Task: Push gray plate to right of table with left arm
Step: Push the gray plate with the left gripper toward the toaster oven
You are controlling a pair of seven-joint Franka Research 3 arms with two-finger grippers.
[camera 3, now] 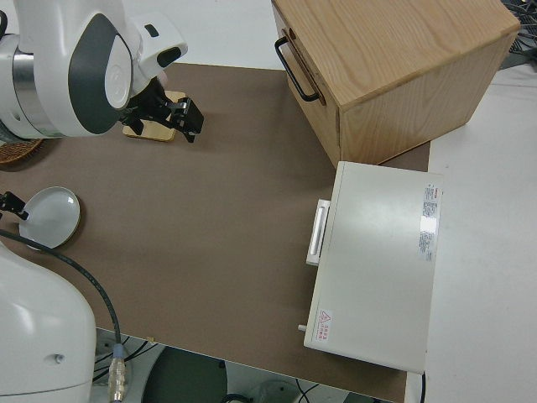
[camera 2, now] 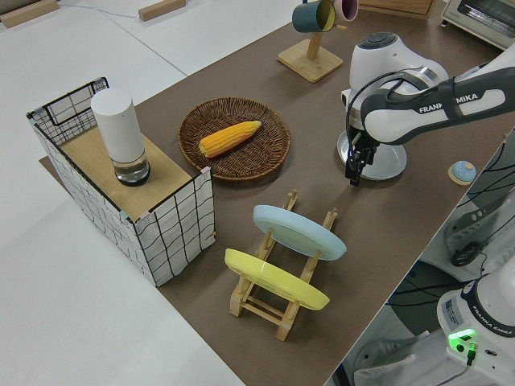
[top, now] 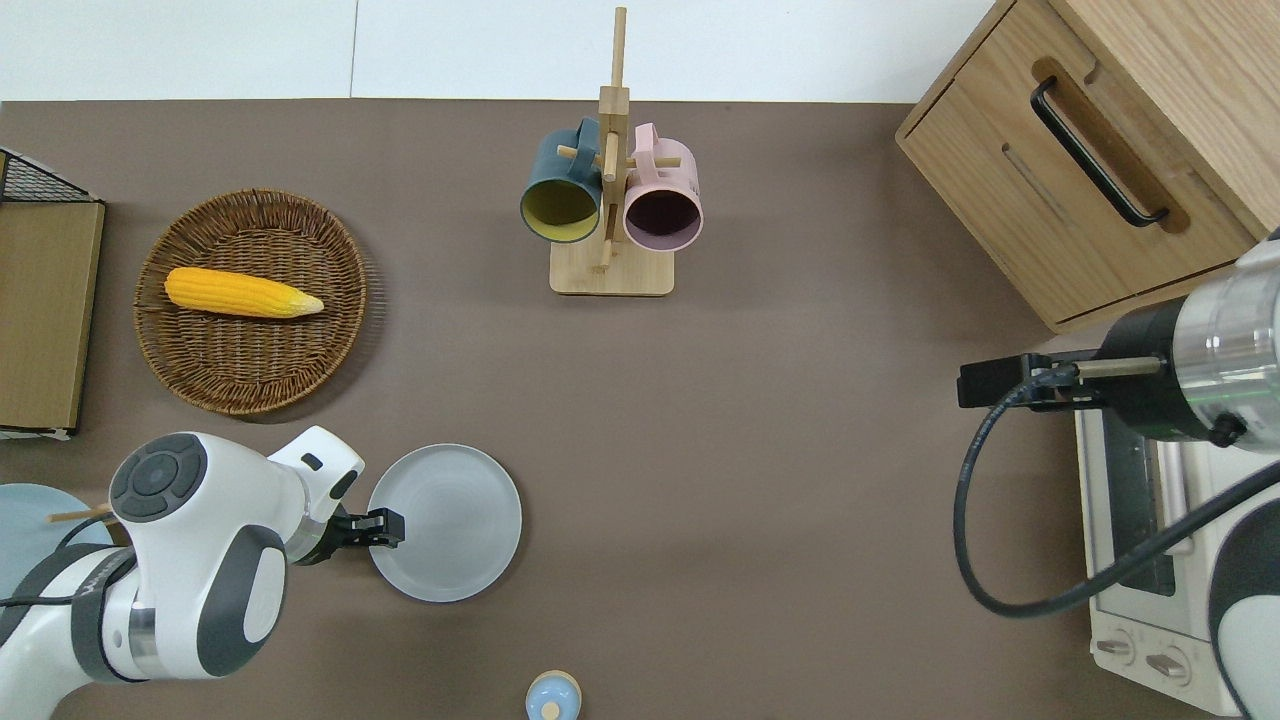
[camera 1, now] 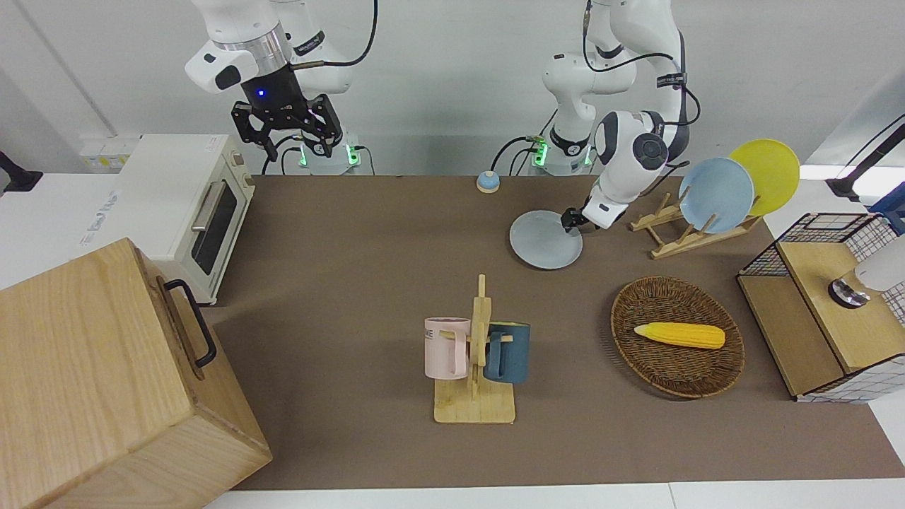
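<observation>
I see the gray plate [top: 455, 520] lying flat on the bench [top: 760, 450]. It is round, shallow and pale, with a low raised rim and faint rings in its well. It sits toward the left arm's end of the bench, on the half nearer to the robots.

The left hand [top: 385, 525] is down low at the plate's rim, on the side toward the left arm's end, its tip just over the edge. I cannot tell whether its fingers are apart or together. The right arm is parked, its hand [camera 1: 286, 131] with fingers spread.

A wicker basket [top: 250, 385] holding a corn cob [top: 240, 292] lies near the plate, farther from the robots. A wooden rack [camera 1: 672, 233] stands beside the plate toward the left arm's end, carrying a sky-blue plate [camera 1: 715, 194] and a yellow plate [camera 1: 767, 173]. A small blue knob [top: 552, 697] sits nearer to the robots than the plate. The mug stand [top: 610, 270] with two mugs is well apart, farther from the robots. At the right arm's end stand a toaster oven [camera 1: 177, 198] and a wooden cabinet [camera 1: 92, 367].
</observation>
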